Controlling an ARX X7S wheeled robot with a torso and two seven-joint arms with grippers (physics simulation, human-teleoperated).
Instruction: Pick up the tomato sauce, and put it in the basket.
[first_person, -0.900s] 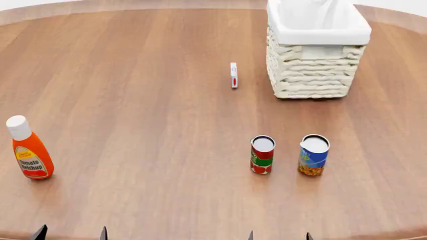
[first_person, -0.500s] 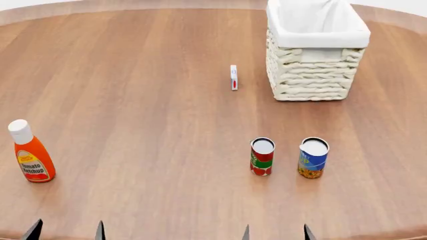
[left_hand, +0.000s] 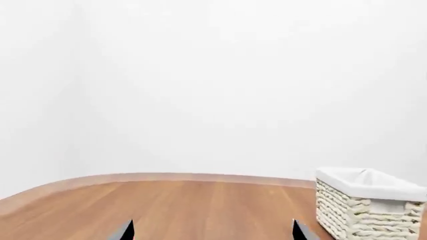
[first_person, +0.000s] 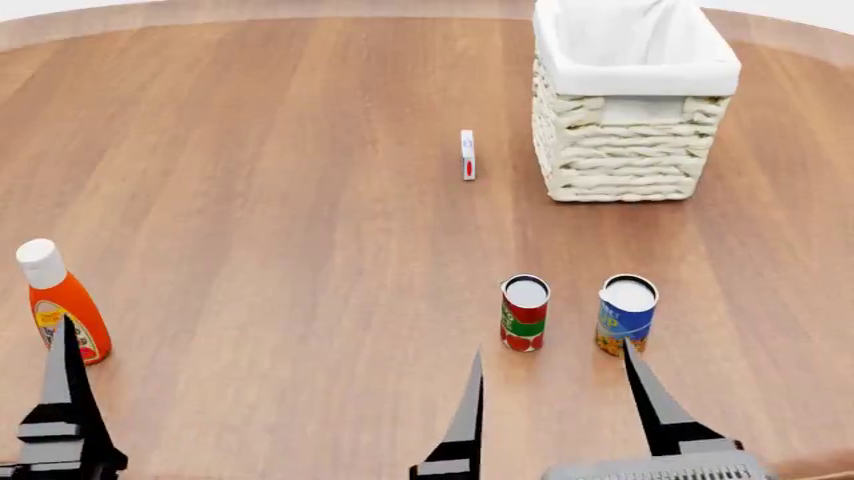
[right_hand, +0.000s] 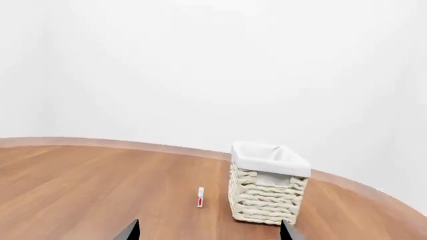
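The tomato sauce (first_person: 525, 312) stands upright on the wooden table (first_person: 267, 200) toward its near edge, just beside a blue-labelled can (first_person: 626, 314) and well short of the basket (first_person: 631, 105), which sits at the far edge with a small white and red item (first_person: 467, 154) near it. The right gripper (first_person: 554, 385) hangs spread wide on the near side of both cans, touching neither. At the table's near left, only one finger of the left gripper (first_person: 64, 375) shows in the head view, by a ketchup bottle (first_person: 59, 301), while its wrist view shows its jaws apart.

Sitting on the tabletop (first_person: 267, 200): two cans (first_person: 525, 312) (first_person: 626, 314), one bottle (first_person: 59, 303), one basket (first_person: 627, 150), one small white-and-red packet (first_person: 467, 154).
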